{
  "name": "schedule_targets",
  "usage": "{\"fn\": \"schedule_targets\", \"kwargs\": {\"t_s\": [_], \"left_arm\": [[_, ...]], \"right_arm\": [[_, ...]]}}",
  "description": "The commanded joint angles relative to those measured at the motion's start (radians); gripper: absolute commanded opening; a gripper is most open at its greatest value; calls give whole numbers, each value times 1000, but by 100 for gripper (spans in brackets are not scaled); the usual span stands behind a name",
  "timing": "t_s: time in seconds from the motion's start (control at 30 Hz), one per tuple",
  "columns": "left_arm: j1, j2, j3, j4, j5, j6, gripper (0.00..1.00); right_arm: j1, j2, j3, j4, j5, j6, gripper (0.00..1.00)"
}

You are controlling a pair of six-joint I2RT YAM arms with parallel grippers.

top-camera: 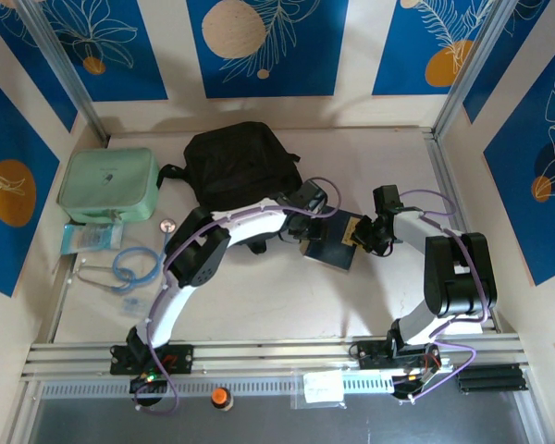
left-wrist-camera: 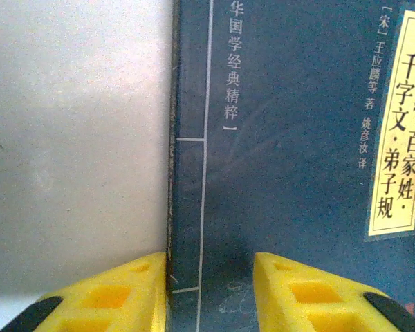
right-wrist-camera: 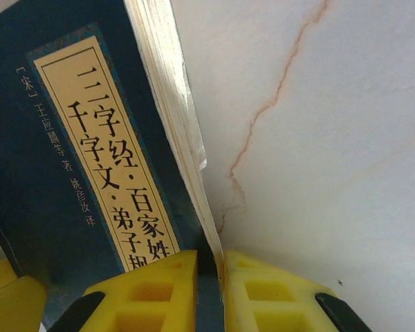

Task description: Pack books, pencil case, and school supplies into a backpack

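Against the right pincer (right-wrist-camera: pixel 209 273), a blue book (right-wrist-camera: pixel 90 166), label partly cropped.

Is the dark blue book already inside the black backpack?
No, the book is out on the table, just beside the backpack.

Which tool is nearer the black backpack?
Left. The left tool is just right of the backpack; the right tool sits farther right, at the book's far edge.

Blue leaf-print panels (top-camera: pixel 259 46) ring the pale bench (top-camera: pixel 287 296); an orange knob (top-camera: pixel 220 396) and a white label (top-camera: pixel 324 387) sit by the front rail (top-camera: pixel 259 354).
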Motion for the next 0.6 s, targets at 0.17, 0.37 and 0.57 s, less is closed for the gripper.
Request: {"fn": "schedule_targets", "kwargs": {"t_s": [0.17, 0.37, 0.57], "left_arm": [[-10, -147, 26, 50, 197, 24, 29], [-7, -182, -32, 59, 217, 23, 27], [13, -179, -112, 142, 236, -69, 30]], "right_arm": [[15, 6, -9, 60, -97, 45, 13], [24, 6, -5, 113, -146, 57, 13], [35, 18, -9, 133, -159, 69, 13]]}}
